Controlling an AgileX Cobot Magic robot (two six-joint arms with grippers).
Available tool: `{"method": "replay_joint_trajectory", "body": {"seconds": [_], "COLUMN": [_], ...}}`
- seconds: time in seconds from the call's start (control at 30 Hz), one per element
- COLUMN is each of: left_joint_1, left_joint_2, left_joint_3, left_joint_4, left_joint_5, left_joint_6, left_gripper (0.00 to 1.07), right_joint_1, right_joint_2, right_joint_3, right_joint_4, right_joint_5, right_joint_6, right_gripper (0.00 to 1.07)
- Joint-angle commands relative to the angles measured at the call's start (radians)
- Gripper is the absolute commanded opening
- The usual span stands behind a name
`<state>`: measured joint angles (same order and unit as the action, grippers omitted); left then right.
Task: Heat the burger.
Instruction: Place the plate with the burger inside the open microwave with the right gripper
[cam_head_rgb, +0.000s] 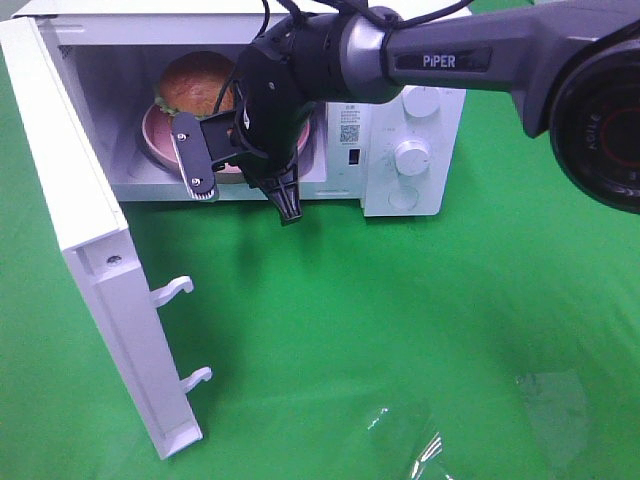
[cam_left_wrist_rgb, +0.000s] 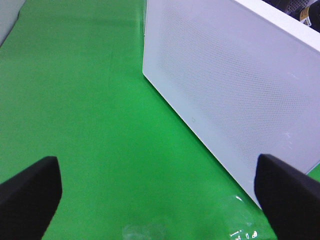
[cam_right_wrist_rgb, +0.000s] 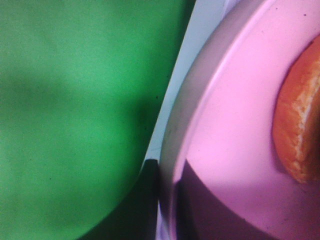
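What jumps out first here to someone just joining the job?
The white microwave stands with its door swung wide at the left, the burger on a pink plate inside. The black right pincer hangs nearly shut at the oven's mouth, over the plate's front rim.

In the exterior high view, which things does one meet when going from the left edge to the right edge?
open microwave door → burger → microwave control knobs → large black arm joint
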<state>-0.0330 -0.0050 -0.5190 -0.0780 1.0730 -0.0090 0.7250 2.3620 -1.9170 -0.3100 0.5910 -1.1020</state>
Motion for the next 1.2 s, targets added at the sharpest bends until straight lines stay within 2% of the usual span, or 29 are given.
{"method": "replay_joint_trajectory", "body": {"seconds": [0.03,0.27,0.3,0.33,0.4,0.53,1.03,1.2], "left_joint_1": [0.001,0.001,0.001,0.001,0.001,0.001,0.001,0.001], "left_joint_2": [-0.016,-0.016,-0.016,-0.016,-0.016,-0.016,-0.016,-0.016], "left_joint_3": [0.003,0.003,0.003,0.003,0.003,0.003,0.003,0.003], "left_joint_4": [0.001,0.001,0.001,0.001,0.001,0.001,0.001,0.001], "left_joint_5": [-0.006,-0.006,-0.006,-0.006,-0.006,-0.006,-0.006,-0.006], "left_joint_6": [-0.001,-0.001,-0.001,-0.001,-0.001,-0.001,-0.001,-0.001], "left_gripper": [0.96,0.96,0.96,0.96,0.96,0.96,0.96,0.96], "right_joint_1": [-0.002,-0.002,-0.002,-0.002,-0.002,-0.002,-0.002,0.000], "right_joint_2": [-0.016,-0.016,-0.016,-0.016,-0.016,-0.016,-0.027,-0.050], "right_joint_3": [-0.014,-0.014,-0.014,-0.014,-0.014,-0.014,-0.010,-0.010], "right_joint_4": [-0.005,-0.005,-0.005,-0.005,-0.005,-0.005,-0.003,-0.005], "right_joint_5": [-0.062,-0.062,-0.064,-0.064,-0.065,-0.065,-0.053,-0.049], "right_joint_6": [-0.012,0.011,0.030,0.030,0.054,0.078,0.129,0.186], "right_gripper": [0.04,0.17,0.23,0.23,0.35,0.39,0.40,0.47]}}
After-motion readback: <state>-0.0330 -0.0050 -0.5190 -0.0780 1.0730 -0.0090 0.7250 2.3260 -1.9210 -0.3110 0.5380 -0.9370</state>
